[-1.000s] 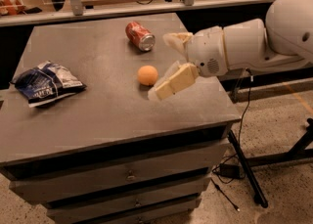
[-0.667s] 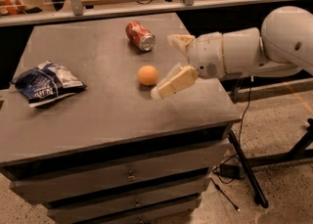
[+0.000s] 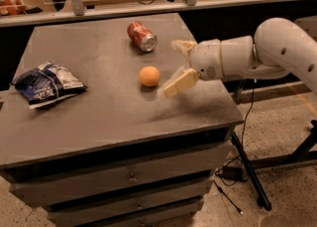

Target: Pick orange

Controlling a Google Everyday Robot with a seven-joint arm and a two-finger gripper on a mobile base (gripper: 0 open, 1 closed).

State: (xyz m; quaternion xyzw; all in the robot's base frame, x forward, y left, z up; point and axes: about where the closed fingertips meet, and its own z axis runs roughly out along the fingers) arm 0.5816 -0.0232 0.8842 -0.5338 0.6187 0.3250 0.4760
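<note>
1. The orange (image 3: 149, 76) sits on the grey surface (image 3: 99, 114), right of its middle, touching nothing else
2. The end effector (image 3: 169, 68) hangs over the right part of the surface, just right of the orange, and points left toward it
3. Its two pale fingers (image 3: 181, 82) are spread apart with nothing between them; the lower one reaches down close beside the orange, the upper one sits higher and further back
4. The orange lies outside the gap, not gripped
5. A white arm (image 3: 277, 47) comes in from the right edge
6. A red can (image 3: 142, 36) lies on its side behind the orange, apart from it
7. A blue bag (image 3: 47, 83) lies crumpled near the left edge, well apart from the orange
8. Drawers (image 3: 129, 176) run below the surface
</note>
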